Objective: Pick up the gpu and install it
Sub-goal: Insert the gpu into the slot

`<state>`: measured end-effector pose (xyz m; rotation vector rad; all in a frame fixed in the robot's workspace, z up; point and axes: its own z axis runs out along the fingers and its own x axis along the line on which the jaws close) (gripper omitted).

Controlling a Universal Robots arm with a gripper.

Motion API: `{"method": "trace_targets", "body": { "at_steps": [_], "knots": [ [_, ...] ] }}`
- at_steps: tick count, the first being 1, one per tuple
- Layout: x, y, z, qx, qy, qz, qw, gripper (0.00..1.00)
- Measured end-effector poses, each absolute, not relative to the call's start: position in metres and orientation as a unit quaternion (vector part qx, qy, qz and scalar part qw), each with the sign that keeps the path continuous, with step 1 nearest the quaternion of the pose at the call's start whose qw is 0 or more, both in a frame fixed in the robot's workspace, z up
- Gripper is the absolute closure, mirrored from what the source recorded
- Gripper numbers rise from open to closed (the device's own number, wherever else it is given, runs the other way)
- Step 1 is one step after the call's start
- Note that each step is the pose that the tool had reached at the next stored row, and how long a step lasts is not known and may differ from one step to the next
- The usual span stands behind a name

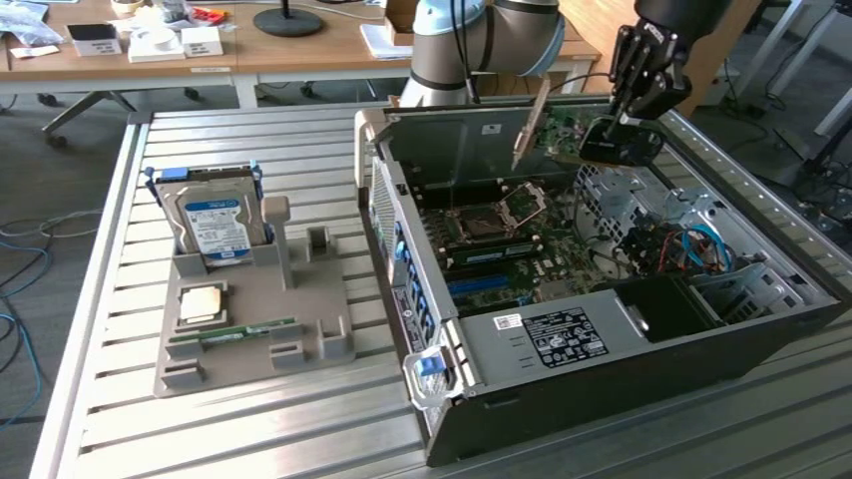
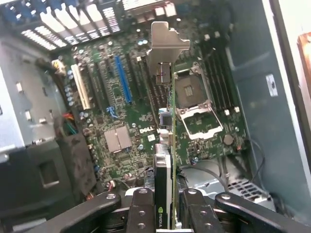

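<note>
The gpu (image 1: 566, 128) is a thin dark card with a silver bracket at one end. It hangs edge-down over the open computer case (image 1: 399, 239), in front of the far wall. My gripper (image 1: 624, 128) is shut on the card's end away from the bracket. In the wrist view the gpu (image 2: 167, 160) appears edge-on between my two black fingers (image 2: 141, 208), its bracket (image 2: 165, 43) pointing away over the motherboard (image 2: 121, 136). A blue expansion slot (image 2: 122, 80) lies to one side of the card's edge, and the CPU socket (image 2: 197, 104) lies to the other. The card is clear of the board.
A grey holder (image 1: 253, 339) on the slatted table at the exterior view's left carries a hard drive (image 1: 213, 225), a CPU chip (image 1: 203, 302) and a green memory stick (image 1: 246, 329). Inside the case are a power supply (image 1: 560, 334) and coloured cables (image 1: 692, 249).
</note>
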<state>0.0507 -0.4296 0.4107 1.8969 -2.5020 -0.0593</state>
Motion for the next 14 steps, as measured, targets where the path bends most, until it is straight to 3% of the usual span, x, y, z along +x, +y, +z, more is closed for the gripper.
{"method": "trace_targets", "body": {
  "at_steps": [14],
  "knots": [
    [0.0507, -0.4296, 0.4093, 0.694, -0.720, -0.019, 0.003, 0.73]
  ]
}}
